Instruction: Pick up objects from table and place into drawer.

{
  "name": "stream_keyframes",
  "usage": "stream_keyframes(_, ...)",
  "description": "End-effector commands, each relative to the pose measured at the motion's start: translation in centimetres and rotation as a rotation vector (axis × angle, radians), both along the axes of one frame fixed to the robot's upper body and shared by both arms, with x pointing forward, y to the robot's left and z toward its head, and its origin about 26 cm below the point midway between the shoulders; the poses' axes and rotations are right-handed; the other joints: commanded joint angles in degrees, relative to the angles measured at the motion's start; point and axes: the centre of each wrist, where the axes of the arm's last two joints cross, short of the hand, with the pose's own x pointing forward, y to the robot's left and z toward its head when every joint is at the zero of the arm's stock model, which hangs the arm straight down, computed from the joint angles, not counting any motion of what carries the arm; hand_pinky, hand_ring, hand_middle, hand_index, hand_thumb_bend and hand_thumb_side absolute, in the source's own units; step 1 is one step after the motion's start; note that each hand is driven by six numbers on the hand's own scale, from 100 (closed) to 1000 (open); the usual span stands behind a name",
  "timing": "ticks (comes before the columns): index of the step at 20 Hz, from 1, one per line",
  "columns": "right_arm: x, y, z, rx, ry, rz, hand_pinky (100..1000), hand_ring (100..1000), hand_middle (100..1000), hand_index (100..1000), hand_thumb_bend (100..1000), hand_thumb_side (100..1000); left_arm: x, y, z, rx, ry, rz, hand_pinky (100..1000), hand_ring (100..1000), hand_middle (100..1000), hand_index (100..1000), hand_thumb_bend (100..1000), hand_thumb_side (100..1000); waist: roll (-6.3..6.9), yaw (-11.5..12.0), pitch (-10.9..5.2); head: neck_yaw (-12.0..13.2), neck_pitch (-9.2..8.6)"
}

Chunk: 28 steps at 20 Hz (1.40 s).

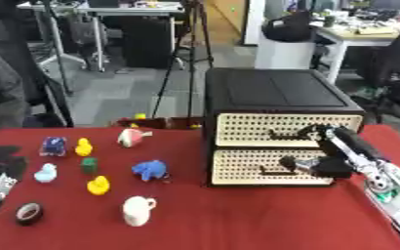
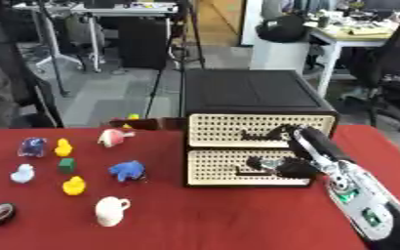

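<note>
- Red-covered desk [image 1: 237, 219] seen from above, with a black two-drawer cabinet [image 1: 276, 93] standing right of centre.
- Two cream perforated drawer fronts, upper drawer [image 1: 280, 129] and lower drawer [image 1: 268, 167], both looking closed, each with a dark handle.
- Right hand [image 2: 295, 167] reaching in from the lower right, thumb in front of the lower drawer, fingers at the upper drawer's handle; fingers curled there, seemingly hooked round the handle, though blur makes the hold hard to confirm.
- Left hand [image 1: 0, 168] showing only partly at the left edge of the left eye view; finger state impossible to tell.
- Small toys spread on the desk left of the cabinet, none inside a drawer: pink-and-white toy [image 1: 132, 137], blue-patterned toy [image 1: 53, 145], small yellow duck [image 1: 84, 147], green block [image 1: 89, 165], light blue duck [image 1: 46, 173], blue elephant [image 1: 150, 170], second yellow duck [image 1: 98, 185], white cup [image 1: 138, 210], dark tape roll [image 1: 29, 213].
- All toys well apart from the right hand.
</note>
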Motion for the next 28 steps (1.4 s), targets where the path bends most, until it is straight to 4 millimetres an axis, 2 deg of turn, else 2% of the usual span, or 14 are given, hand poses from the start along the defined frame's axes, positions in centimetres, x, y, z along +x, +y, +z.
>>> stream_keyframes(1,0.31,-0.57,1.22,-0.029,-0.030,-0.008,100,100,153,782,810,773,0.04,-0.15,1.06,0.006,-0.032,-0.014,565,481,540,744,652,756,0.22,0.1,-0.54,-0.3,-0.68)
stream_keyframes(12,0.72,-0.30,0.58,-0.041,-0.007,0.001,100,100,155,783,814,764,0.06,-0.26,1.06,0.004,-0.032,-0.019,565,480,540,744,650,757,0.49,0.6,-0.32,-0.7,-0.79)
stream_keyframes(13,0.76,-0.26,0.55,-0.043,-0.006,0.002,100,100,154,783,834,758,0.06,-0.27,1.06,0.004,-0.032,-0.019,565,480,540,744,650,757,0.53,0.6,-0.31,-0.7,-0.82)
stream_keyframes(23,1.08,-0.02,0.31,-0.048,0.003,0.007,100,100,155,800,814,763,0.09,-0.40,1.05,0.002,-0.031,-0.025,566,480,541,744,648,758,0.79,1.1,-0.21,-1.2,-0.93)
stream_keyframes(25,1.13,0.00,0.28,-0.049,0.004,0.008,100,100,155,782,812,762,0.09,-0.39,1.05,0.002,-0.031,-0.024,566,479,540,744,647,759,0.78,1.2,-0.18,-1.2,-0.89)
stream_keyframes(28,1.12,0.05,0.23,-0.051,0.005,0.011,100,100,155,698,810,754,0.09,-0.37,1.05,0.002,-0.030,-0.023,566,479,540,744,647,759,0.74,1.2,-0.15,-1.2,-0.81)
